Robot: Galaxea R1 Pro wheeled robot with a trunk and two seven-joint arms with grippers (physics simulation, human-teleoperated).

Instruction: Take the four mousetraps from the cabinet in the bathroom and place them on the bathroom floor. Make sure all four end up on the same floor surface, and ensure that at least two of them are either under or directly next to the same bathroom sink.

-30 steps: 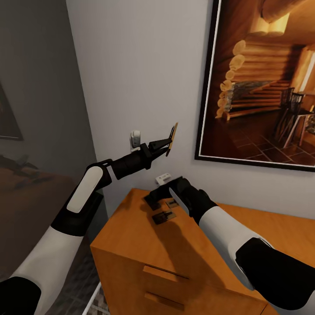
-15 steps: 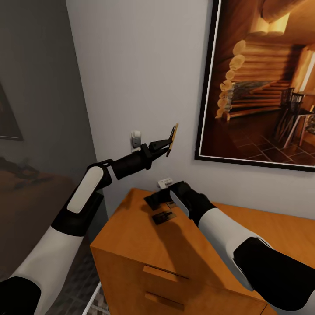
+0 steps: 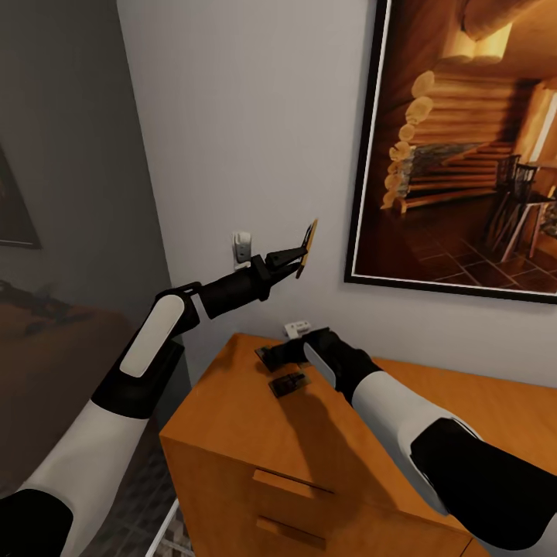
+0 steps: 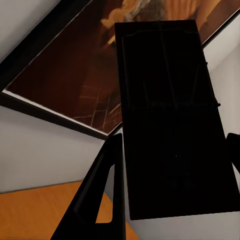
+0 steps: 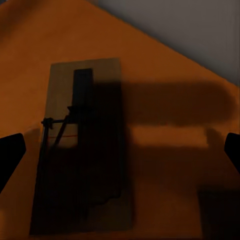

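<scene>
My left gripper (image 3: 300, 258) is raised in front of the white wall, shut on a mousetrap (image 3: 309, 244) held on edge. In the left wrist view that mousetrap (image 4: 170, 120) is a dark plate between the fingers (image 4: 106, 187). My right gripper (image 3: 272, 357) hovers low over the back left corner of the orange-brown cabinet (image 3: 232, 433), open. Another mousetrap (image 3: 288, 383) lies flat on the cabinet top just in front of it. In the right wrist view a mousetrap (image 5: 82, 150) lies between the spread fingertips (image 5: 10, 155), closer to one finger.
A large framed picture of a log cabin (image 3: 464, 139) hangs on the wall above the cabinet. A white wall outlet (image 3: 241, 246) sits behind my left arm. Bar handles (image 3: 292, 482) mark the cabinet drawers. A dark, mirror-like panel stands at the left.
My right gripper has sunk slightly toward the cabinet top, and its wrist now covers one mousetrap that showed before. The left arm with its mousetrap has barely moved.
</scene>
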